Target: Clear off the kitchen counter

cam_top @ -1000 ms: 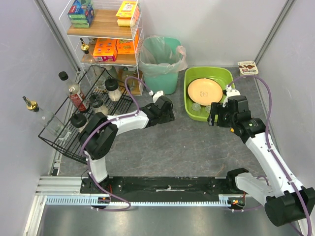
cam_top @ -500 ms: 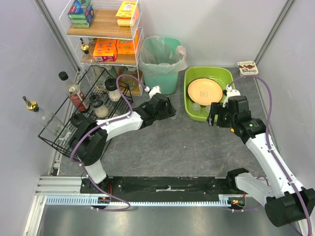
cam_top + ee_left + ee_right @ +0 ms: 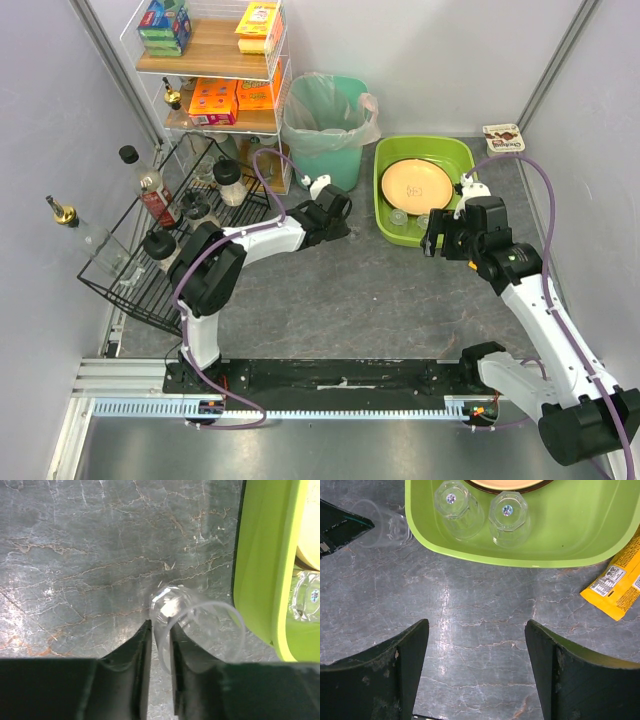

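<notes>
The kitchen counter (image 3: 80,550) looks like veined stone with a dull sheen. The tub (image 3: 570,535) is smooth, glossy plastic; the tumbler (image 3: 197,625) is clear and shiny.

Lime-green tub (image 3: 455,155) on kitchen counter (image 3: 370,290)

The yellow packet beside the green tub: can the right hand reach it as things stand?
Probably yes. The right hand hovers open over bare counter, and the yellow packet lies flat just to its side, outside the green tub, with nothing between.
</notes>
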`<state>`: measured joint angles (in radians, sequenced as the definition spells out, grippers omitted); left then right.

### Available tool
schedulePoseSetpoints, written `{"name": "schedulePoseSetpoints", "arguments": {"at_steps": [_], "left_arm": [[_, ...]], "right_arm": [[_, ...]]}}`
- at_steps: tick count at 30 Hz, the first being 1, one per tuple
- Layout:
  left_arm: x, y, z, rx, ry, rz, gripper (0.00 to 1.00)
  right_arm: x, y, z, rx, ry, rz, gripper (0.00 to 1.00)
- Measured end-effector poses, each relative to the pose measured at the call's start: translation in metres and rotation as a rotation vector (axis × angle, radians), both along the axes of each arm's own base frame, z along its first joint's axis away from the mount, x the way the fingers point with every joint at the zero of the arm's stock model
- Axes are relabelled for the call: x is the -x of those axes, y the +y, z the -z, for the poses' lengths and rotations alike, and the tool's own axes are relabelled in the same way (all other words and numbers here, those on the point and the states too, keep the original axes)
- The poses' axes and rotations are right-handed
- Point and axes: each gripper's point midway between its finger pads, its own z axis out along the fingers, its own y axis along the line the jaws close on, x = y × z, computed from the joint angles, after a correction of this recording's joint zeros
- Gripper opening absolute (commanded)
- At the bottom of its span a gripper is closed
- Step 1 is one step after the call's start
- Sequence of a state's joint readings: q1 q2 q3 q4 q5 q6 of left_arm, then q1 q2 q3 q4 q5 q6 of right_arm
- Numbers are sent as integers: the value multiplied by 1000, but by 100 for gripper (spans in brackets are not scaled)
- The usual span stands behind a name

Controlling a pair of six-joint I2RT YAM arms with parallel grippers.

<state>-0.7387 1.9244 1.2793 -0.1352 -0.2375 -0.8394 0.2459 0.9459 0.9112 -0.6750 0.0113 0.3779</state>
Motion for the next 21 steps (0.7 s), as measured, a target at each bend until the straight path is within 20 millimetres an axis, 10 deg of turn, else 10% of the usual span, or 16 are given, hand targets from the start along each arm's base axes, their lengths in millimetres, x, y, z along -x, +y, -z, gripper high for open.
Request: {"name": "schedulePoseSetpoints", "arguments": {"at_steps": [3,13,21], "left_arm": [[2,2,3,-12,13,1,2],[16,-5,-10,22,41,88,2],[40,-52,-121,338,-11,307,2]], "right_arm": [[0,0,0,0,0,0,83],[6,15,-5,-63,0,-65,92],[17,47,-48,-235,-63,-185,98]]}}
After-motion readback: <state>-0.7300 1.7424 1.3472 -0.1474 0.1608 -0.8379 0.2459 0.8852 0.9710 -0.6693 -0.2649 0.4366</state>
